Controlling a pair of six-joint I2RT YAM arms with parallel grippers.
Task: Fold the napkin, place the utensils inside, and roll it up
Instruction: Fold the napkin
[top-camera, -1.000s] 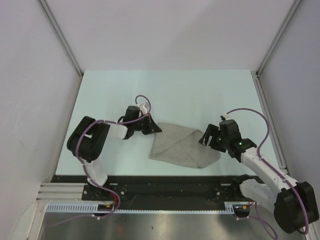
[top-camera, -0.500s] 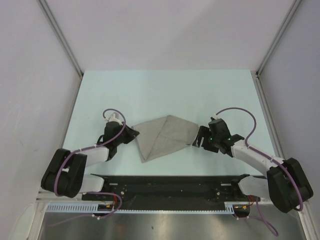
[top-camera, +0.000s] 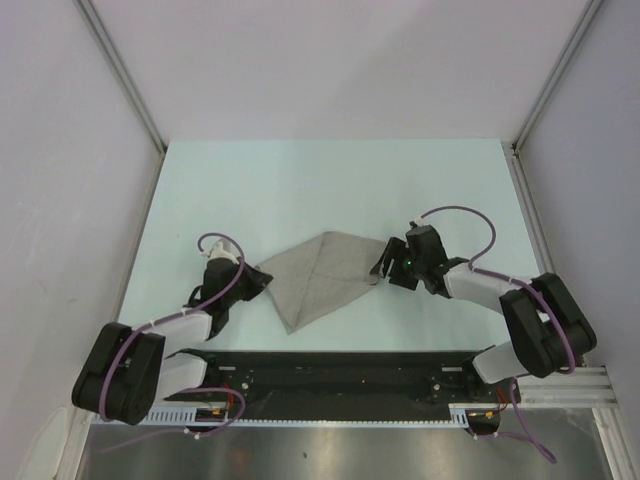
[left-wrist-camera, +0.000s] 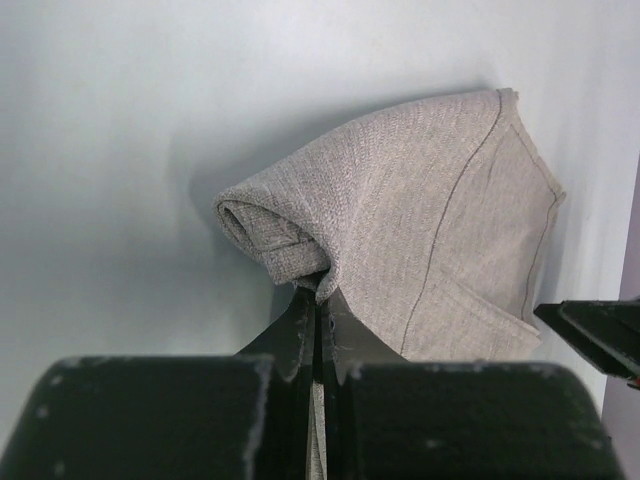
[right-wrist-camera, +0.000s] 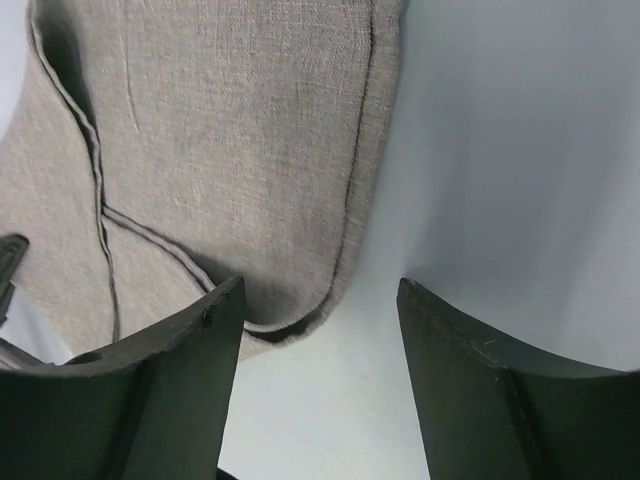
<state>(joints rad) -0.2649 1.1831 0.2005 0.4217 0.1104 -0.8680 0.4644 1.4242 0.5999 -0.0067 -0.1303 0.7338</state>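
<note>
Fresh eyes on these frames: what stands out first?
The grey napkin lies folded over in the middle of the scene. The left end effector is clamped shut on its left corner, bunching the cloth, while the right end effector stands open over its right corner.

We looked down from a fixed camera above and behind the arms, far enough off to take in the whole pale blue-green tabletop (top-camera: 330, 180), with the plain light-grey cloth napkin (top-camera: 320, 280) near its front edge. Our left wrist camera sat low and close, facing along the black two-finger left gripper (left-wrist-camera: 318, 310) at the napkin's bunched edge. Our right wrist camera looked steeply down between the fingers of the black right gripper (right-wrist-camera: 320, 290), very near a hemmed corner. All three views shared the napkin and the tabletop around it.
</note>
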